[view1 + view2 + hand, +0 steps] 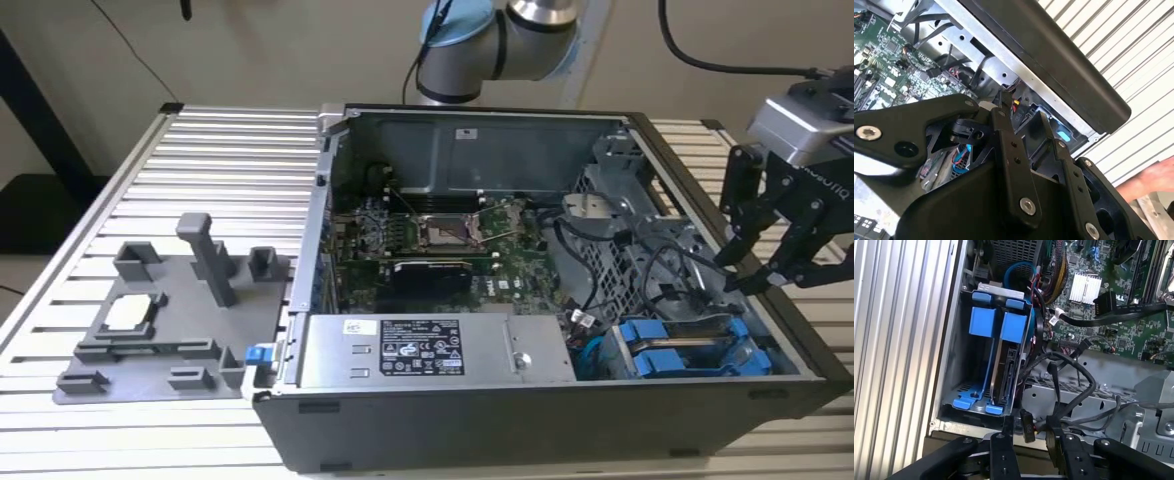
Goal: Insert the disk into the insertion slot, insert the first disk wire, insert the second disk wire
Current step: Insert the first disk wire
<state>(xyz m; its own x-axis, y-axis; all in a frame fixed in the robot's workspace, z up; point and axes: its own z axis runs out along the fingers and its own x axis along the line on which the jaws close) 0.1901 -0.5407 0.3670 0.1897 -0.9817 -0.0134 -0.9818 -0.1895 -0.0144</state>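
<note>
Disk upright in the insertion slot, near the claw, its fingers apart.

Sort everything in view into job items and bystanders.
Job items: disk in its blue carrier, insertion slot, black cables beside the cage, gripper.

Lying about: grey fixture plate, power supply, motherboard, other blue carrier.
</note>
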